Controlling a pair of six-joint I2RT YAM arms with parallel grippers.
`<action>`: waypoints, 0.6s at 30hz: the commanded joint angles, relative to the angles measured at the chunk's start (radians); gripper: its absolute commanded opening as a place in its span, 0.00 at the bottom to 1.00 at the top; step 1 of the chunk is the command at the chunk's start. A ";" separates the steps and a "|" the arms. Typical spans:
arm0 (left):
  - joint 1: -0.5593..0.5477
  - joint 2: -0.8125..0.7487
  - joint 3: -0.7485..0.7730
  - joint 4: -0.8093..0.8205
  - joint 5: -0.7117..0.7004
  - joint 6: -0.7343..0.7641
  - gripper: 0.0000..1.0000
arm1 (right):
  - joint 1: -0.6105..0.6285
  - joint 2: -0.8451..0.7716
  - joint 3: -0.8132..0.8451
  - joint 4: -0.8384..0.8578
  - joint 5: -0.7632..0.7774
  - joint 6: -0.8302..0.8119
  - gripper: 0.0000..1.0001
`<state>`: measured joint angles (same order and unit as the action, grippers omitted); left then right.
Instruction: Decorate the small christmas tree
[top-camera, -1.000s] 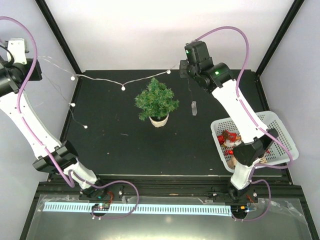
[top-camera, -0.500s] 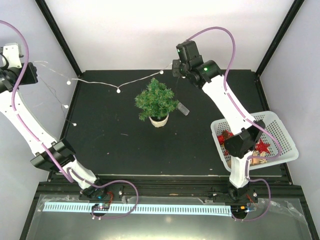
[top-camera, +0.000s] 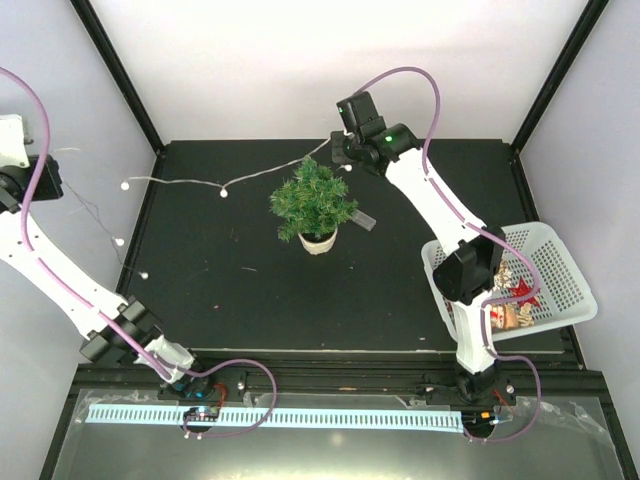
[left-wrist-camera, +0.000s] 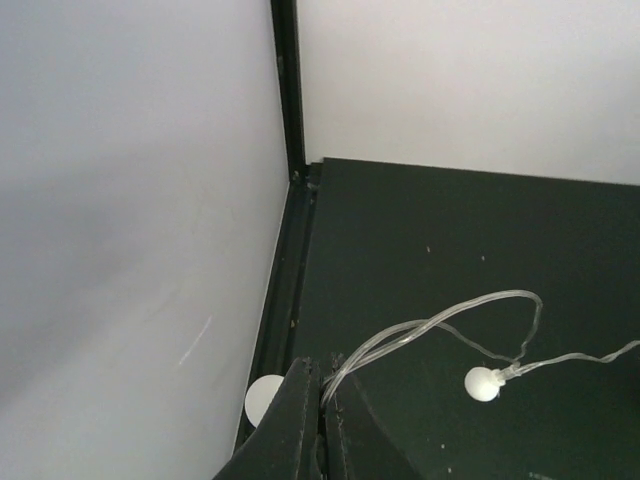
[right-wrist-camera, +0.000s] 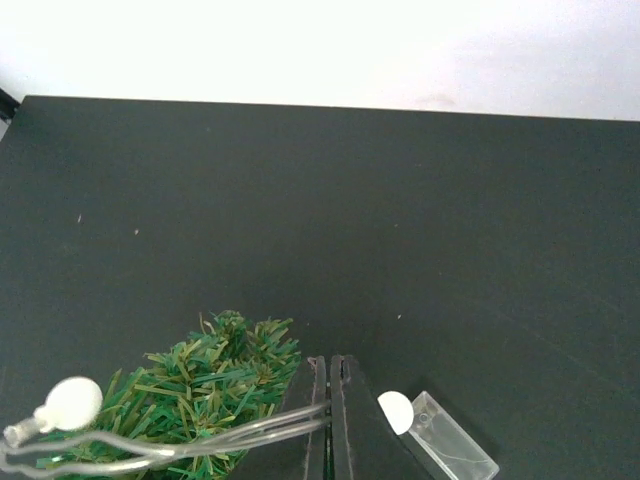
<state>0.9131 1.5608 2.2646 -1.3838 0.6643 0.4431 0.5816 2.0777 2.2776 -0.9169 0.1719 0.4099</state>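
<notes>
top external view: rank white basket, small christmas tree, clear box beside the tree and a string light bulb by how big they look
1. white basket, partly behind the right arm
2. small christmas tree
3. clear box
4. light bulb, smallest even if hanging nearer the camera

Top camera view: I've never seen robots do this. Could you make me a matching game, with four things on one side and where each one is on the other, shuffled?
Things:
1. small christmas tree
2. white basket
3. light string
4. clear plastic box

Places:
A. at the table's right edge, red ornaments inside
B. stretched between the left gripper and the right gripper
C. just right of the tree
D. mid-table, in a white pot

Pairs: 1-D, 2-A, 3-B, 4-C.
</notes>
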 joint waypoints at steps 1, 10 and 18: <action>0.020 -0.103 -0.048 -0.038 0.042 0.123 0.02 | -0.002 0.008 0.028 0.020 -0.035 0.017 0.01; 0.067 -0.259 -0.177 -0.015 0.083 0.232 0.02 | 0.001 -0.117 -0.186 0.075 -0.047 0.005 0.01; 0.109 -0.329 -0.180 -0.073 0.108 0.342 0.02 | 0.003 -0.214 -0.361 0.133 -0.050 -0.008 0.01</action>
<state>1.0027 1.2770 2.0792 -1.4109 0.7227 0.6861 0.5819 1.9190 1.9553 -0.8406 0.1280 0.4164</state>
